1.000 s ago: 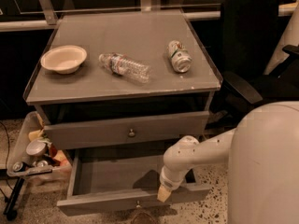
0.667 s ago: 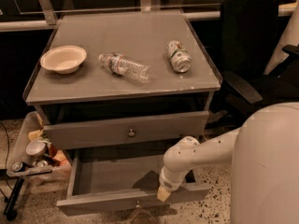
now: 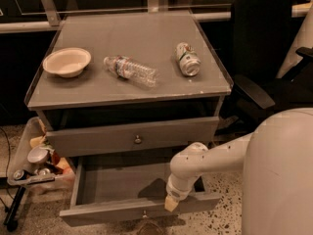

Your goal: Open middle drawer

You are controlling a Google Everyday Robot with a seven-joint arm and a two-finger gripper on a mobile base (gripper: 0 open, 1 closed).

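Observation:
The middle drawer [image 3: 117, 182] is a shallow grey box pulled well out of the cabinet. Its flat front panel [image 3: 107, 212] is at the bottom of the view, with a small round knob [image 3: 144, 213] at its centre. The inside looks empty. My gripper [image 3: 171, 202] hangs at the end of the white arm [image 3: 205, 160], pointing down at the top edge of that front panel, right of the knob. The drawer above [image 3: 98, 140] is closed, with its own knob [image 3: 138, 139].
On the cabinet top [image 3: 146, 33] are a white bowl [image 3: 67, 61], a plastic bottle [image 3: 130, 69] lying down and a can [image 3: 187, 58] on its side. A black chair [image 3: 261, 48] stands at the right. A bin of clutter [image 3: 34, 163] sits at the left on the floor.

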